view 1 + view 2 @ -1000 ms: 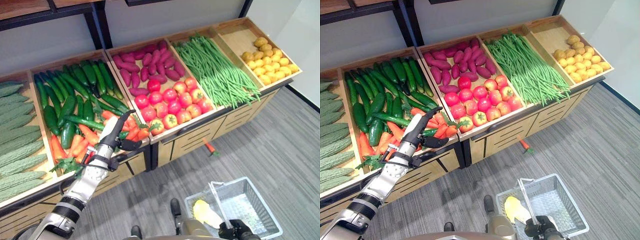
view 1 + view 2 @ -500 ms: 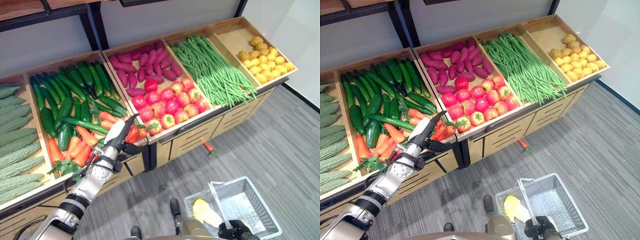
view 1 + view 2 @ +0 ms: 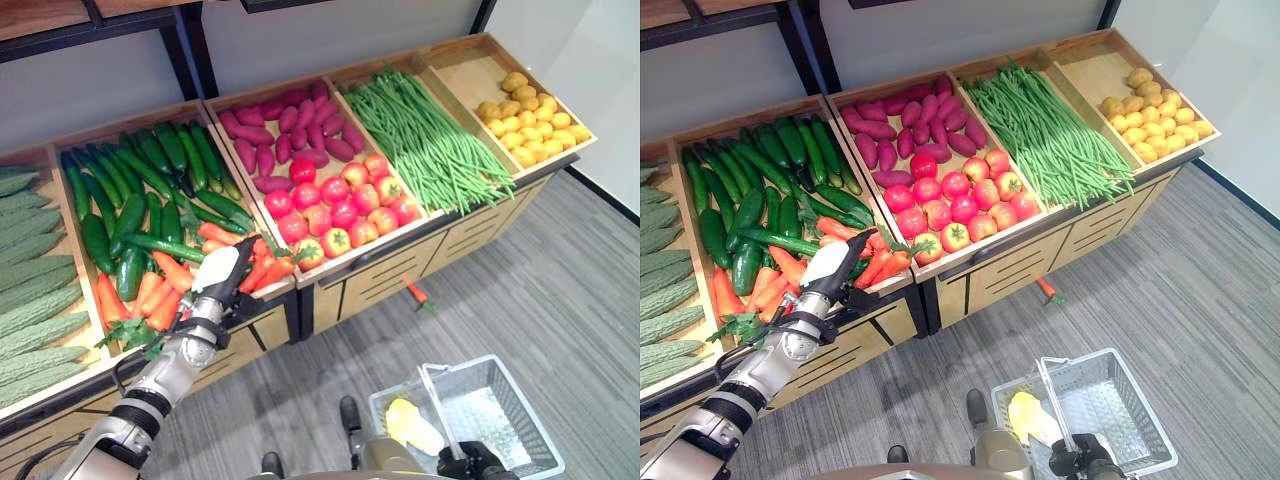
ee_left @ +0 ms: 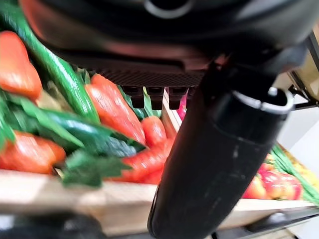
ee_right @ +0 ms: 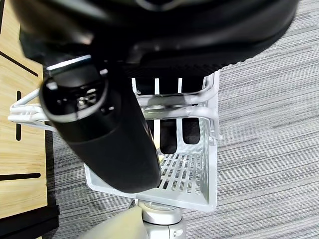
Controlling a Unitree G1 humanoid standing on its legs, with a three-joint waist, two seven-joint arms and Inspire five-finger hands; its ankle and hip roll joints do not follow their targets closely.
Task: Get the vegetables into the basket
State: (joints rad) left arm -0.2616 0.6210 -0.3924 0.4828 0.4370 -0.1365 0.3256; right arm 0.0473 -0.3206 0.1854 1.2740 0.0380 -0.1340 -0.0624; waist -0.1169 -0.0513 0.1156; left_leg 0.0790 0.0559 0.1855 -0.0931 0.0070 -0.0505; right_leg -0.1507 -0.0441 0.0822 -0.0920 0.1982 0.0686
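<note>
Orange carrots (image 3: 165, 272) lie in a heap at the front of the wooden crate they share with green cucumbers (image 3: 130, 190). My left hand (image 3: 222, 275) hovers low over these carrots (image 4: 113, 112), fingers straight and open, holding nothing. A light grey plastic basket (image 3: 505, 398) hangs near the floor at the lower right, with a yellow vegetable (image 3: 411, 424) inside. My right hand (image 3: 468, 463) is shut on the basket's handle (image 5: 175, 107); its fingers (image 5: 168, 135) curl round that white bar.
Further crates hold bitter gourds (image 3: 30, 290), purple sweet potatoes (image 3: 275, 125), tomatoes (image 3: 340, 205), long green beans (image 3: 430, 140) and yellow potatoes (image 3: 530, 115). One carrot (image 3: 418, 294) lies on the grey carpet below the stand. Dark shelf posts (image 3: 192, 48) rise behind.
My left hand has drawn back a little and sunk lower over the carrot heap. The basket and right hand have kept their place.
</note>
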